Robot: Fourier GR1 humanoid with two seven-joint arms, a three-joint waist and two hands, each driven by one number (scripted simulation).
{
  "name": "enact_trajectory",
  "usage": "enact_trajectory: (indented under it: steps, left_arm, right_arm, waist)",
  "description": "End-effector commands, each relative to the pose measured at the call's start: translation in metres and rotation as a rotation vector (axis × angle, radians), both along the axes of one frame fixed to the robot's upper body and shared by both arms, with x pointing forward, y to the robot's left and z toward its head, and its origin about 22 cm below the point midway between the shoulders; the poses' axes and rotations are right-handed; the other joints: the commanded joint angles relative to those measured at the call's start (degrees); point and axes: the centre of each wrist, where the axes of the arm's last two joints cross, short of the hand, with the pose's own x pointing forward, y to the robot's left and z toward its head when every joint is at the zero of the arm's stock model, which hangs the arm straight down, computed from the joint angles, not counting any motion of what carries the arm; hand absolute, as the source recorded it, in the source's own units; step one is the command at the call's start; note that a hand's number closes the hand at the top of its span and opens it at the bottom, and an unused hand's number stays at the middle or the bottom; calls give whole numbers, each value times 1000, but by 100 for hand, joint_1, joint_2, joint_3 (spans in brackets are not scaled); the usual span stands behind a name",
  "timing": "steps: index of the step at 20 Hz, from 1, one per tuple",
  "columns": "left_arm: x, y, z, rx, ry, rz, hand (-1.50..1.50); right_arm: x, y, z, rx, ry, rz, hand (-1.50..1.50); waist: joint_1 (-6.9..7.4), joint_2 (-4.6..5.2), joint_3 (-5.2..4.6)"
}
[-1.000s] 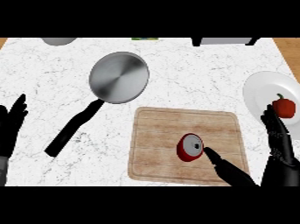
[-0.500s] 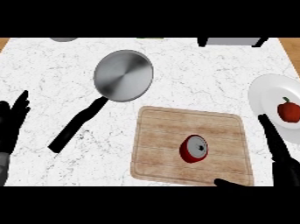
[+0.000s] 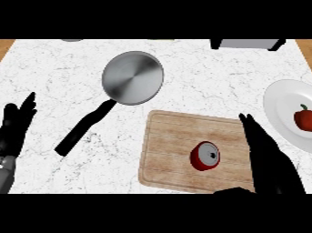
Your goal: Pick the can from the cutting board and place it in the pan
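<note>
Fingers [image 3: 252,132] of the right hand [image 3: 269,164] stretch straight, side by side, just right of the can [image 3: 206,156], with nothing between them and the thumb [image 3: 234,191], which shows low, below and to the right of the can. So the can lies to the left of those fingers, close but apart from them. It stands on the board [image 3: 168,145], right of the board's middle, with its grey top facing up and its red side showing; its long axis looks about upright, tipped slightly in this steep view. The right hand is much the nearer one; the left hand [image 3: 12,134] rests open at the left edge, fingers up, well apart from the can. The pan [image 3: 133,78] sits on the tabletop [image 3: 51,73] up and to the left of the board, bowl bare, black handle running down-left. To the right a plate [image 3: 282,102] carries a red pepper [image 3: 307,119]. Likely next: shift left to bracket the can, then close.
</note>
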Motion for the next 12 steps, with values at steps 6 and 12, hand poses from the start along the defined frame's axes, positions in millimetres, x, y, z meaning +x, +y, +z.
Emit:
enact_trajectory:
  steps: [6,12]
  left_arm:
    - [2,20,14,4,4,11,0]
    - [-16,19,-9,-16,22,13,0]
  right_arm:
    - [34,54,10,-96,219,-54,-150]
    - [39,56,-9,-158,269,-100,-150]
  waist:
    - [-71,-22,29]
    - [-112,-42,31]
